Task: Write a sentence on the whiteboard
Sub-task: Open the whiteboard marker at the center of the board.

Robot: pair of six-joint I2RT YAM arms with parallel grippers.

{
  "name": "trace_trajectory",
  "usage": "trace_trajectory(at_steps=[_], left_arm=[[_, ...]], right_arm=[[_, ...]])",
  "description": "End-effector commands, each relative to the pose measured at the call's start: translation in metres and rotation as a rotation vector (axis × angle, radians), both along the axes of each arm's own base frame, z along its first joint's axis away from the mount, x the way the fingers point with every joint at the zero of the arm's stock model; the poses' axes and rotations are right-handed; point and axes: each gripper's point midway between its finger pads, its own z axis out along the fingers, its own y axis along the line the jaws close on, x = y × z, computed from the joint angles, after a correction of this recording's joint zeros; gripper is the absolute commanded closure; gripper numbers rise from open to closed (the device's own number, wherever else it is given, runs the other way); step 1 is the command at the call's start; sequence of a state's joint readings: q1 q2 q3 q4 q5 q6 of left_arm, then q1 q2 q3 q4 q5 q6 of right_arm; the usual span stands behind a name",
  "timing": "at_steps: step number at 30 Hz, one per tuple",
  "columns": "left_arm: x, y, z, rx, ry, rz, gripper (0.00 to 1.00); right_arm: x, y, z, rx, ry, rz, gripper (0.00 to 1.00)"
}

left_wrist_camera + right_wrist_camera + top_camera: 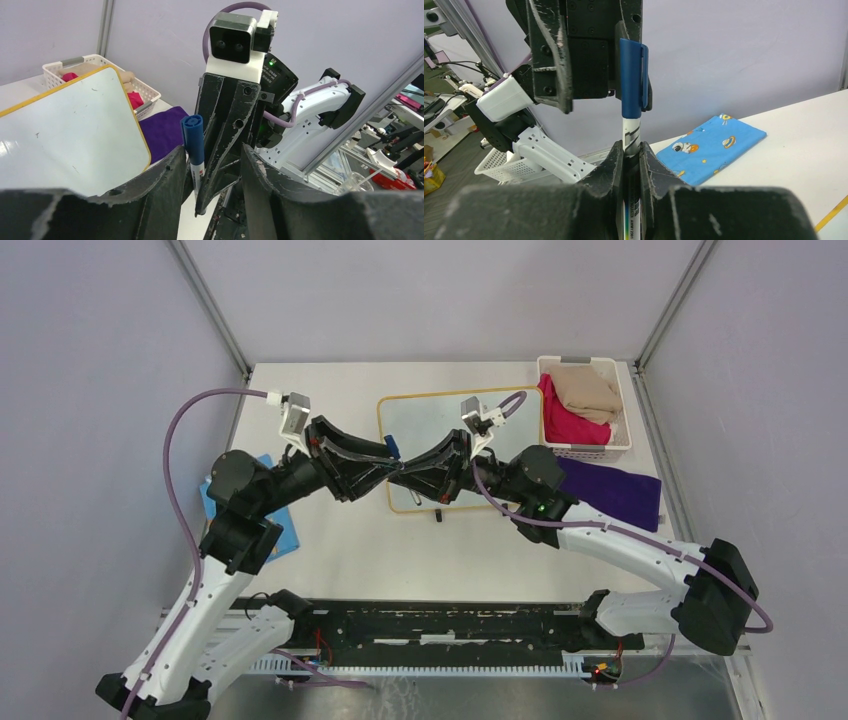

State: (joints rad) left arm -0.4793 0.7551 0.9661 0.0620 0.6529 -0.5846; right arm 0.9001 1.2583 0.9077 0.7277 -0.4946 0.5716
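Observation:
The whiteboard [425, 415], glossy white with a yellow-tan frame, lies at the table's middle back and shows in the left wrist view as the whiteboard [65, 130]. No sentence shows on its visible surface. Both grippers meet tip to tip above its left edge. My right gripper [631, 150] is shut on the white barrel of a marker [631, 132] that stands upright with its blue cap [634, 75] on. My left gripper [212, 155] stands open, its fingers apart on either side of the marker [195, 145], the cap close beside one finger. From above, the left gripper [390, 470] and right gripper [402, 478] overlap.
A white basket [575, 362] holding tan and red cloths sits at the back right. A purple cloth [615, 495] lies in front of it. A blue patterned cloth [285, 530] lies at the left under my left arm, also the blue patterned cloth [714, 145].

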Motion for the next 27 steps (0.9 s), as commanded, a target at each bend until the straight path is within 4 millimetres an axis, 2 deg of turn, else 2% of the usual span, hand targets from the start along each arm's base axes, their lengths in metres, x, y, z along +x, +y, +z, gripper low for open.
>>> trace_trajectory(at_steps=[1,7,13,16,18,20,21,27], left_arm=[[-0.001,0.000,0.020,-0.029,-0.063,-0.001,0.51],[0.001,-0.002,0.022,-0.040,-0.060,-0.010,0.67],[0.005,-0.004,0.023,-0.047,-0.053,-0.006,0.65],[0.005,-0.003,0.025,-0.056,-0.056,0.001,0.69],[0.005,-0.003,0.026,-0.059,-0.060,0.000,0.79],[0.005,-0.002,0.026,-0.060,-0.060,0.002,0.94],[0.006,-0.002,0.025,-0.058,-0.059,0.006,0.98],[0.019,0.010,0.017,-0.063,-0.032,0.128,0.98]], right_arm=[[-0.010,-0.010,0.023,0.067,-0.059,0.015,1.00],[-0.012,-0.011,0.020,0.063,-0.060,0.022,1.00],[-0.012,-0.010,0.017,0.054,-0.061,0.026,1.00],[-0.012,-0.011,0.015,0.049,-0.062,0.024,1.00],[-0.012,-0.011,0.013,0.044,-0.059,0.023,1.00],[-0.012,-0.011,0.011,0.039,-0.061,0.020,1.00],[-0.011,-0.012,0.009,0.033,-0.062,0.015,1.00],[-0.007,-0.017,-0.011,-0.021,-0.056,-0.033,1.00]])
